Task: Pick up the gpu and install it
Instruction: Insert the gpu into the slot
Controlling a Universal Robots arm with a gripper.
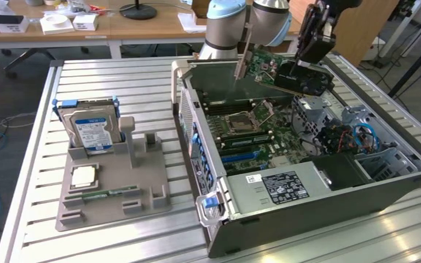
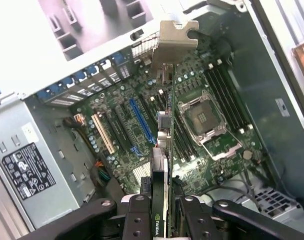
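One robot arm reaches over the counter [image 1: 108, 82], and it has one pincer [image 1: 301, 63]. The pincer is closed on the gpu [image 1: 283, 74] and holds it up in the air. There is one gpu. It has a green board, a black part and one pale metal strip at its end. It hangs tilted above the one open computer case [image 1: 283, 233] and is not touching anything inside it.

From the wrist view, the card is seen from its thin edge, with two black fingers [image 2: 137, 220] pressing it, one on each side. Far under it lies the one big green board [image 1: 258, 131] of the computer. That board has one long blue slot [image 2: 140, 120] and one square silver socket [image 2: 204, 117].

One gray power box [image 1: 280, 186] with a black label sits in the case, near its back.

On the exterior view's left, well apart from the case, is one gray stand [image 1: 144, 186]. It holds three things: one hard drive [image 1: 90, 129] standing up, one small square chip [image 1: 84, 175] lying flat, and one thin green memory stick [image 1: 107, 193] lying just beside the chip.
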